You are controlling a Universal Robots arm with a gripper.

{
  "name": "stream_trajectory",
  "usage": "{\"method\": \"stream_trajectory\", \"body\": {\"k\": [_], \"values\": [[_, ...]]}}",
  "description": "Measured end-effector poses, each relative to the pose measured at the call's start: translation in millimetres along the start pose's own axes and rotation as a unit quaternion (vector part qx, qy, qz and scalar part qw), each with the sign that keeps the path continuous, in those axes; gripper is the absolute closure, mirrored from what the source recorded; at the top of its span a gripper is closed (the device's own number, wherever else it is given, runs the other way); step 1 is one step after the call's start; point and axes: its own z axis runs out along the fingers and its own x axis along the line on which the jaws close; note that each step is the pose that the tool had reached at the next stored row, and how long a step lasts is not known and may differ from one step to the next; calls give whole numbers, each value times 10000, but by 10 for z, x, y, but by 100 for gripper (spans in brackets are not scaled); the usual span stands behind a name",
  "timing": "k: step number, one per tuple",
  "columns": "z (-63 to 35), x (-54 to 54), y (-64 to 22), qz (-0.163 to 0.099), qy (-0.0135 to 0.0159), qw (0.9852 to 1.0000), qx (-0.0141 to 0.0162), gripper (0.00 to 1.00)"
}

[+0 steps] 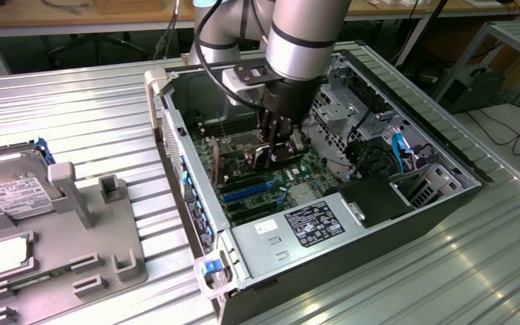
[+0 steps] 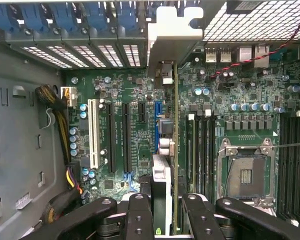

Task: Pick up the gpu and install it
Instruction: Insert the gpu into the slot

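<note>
Claw [image 2: 167, 206] clamped on gpu [image 2: 161, 172], edge-on over motherboard [image 2: 121, 90], bracket end near case wall [image 2: 20, 130].

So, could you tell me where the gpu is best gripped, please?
Grip the gpu by its upper long edge, from straight above, fingers on its two flat faces, as the gripper does. It stands on edge, thin, and its lower edge must stay free for the motherboard slots.
</note>
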Motion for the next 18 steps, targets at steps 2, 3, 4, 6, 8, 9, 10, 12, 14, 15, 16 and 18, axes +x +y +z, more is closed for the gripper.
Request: {"method": "stream_trajectory", "body": {"k": [2,3,4,6,8,9,10,12,14,15,16,18], "values": [[13,0,7,1,0,10000,0,72],[26,1,16,1,0,10000,0,72],[32,1,24,1,0,10000,0,72],[50,1,39,1,0,10000,0,72],[74,2,39,0,0,10000,0,72],[88,2,39,0,0,10000,0,72],[104,2,39,0,0,10000,0,72],[127,1,43,1,0,10000,0,72],[147,2,64,1,0,10000,0,72],[156,2,79,1,0,10000,-1,72],[165,3,87,1,0,10000,0,72],[178,6,91,0,1,10000,-1,72]]}}
